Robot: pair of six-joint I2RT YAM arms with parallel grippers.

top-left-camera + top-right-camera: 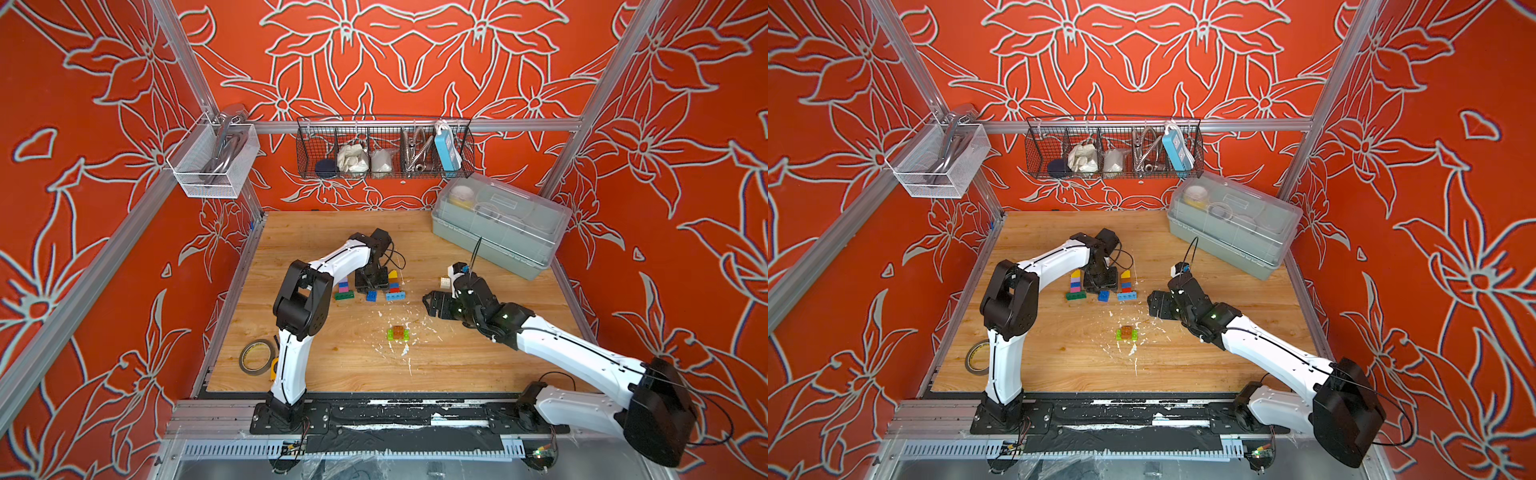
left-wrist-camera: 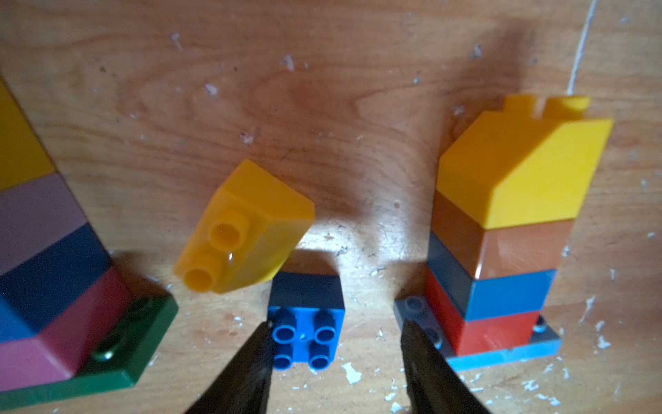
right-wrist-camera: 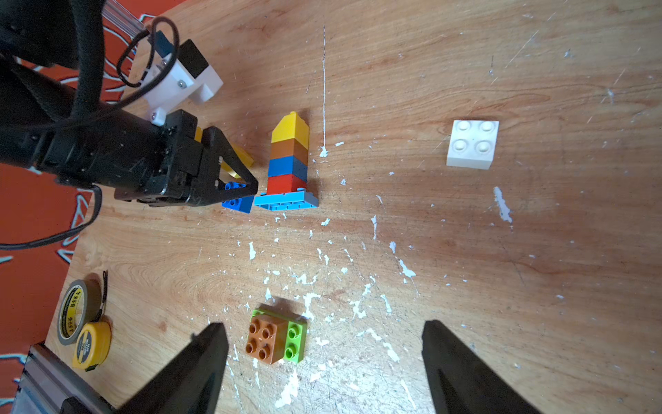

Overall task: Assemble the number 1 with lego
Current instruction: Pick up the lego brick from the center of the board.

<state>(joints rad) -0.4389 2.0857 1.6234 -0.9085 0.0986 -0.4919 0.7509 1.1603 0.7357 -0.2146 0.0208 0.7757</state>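
Observation:
Two lego stacks stand on the wooden table: one on a dark green plate (image 1: 343, 287) (image 2: 46, 279), and a red, blue, brown and yellow one on a light blue plate (image 1: 394, 284) (image 2: 501, 251). Between them sit a loose blue square brick (image 1: 371, 296) (image 2: 307, 322) and a tipped yellow sloped brick (image 2: 247, 222). My left gripper (image 2: 336, 324) is open over the blue brick; one finger touches its side, the other stands well clear. A brown brick on a lime plate (image 1: 398, 332) (image 3: 267, 340) lies below my open, empty right gripper (image 3: 324, 324). A white brick (image 3: 472, 144) lies apart.
A tape roll (image 1: 257, 356) and a yellow tape measure (image 3: 91, 344) lie at the table's left edge. A grey-green plastic box (image 1: 498, 232) fills the back right corner. A wire basket (image 1: 384, 147) hangs on the back wall. White flecks dot the table's middle.

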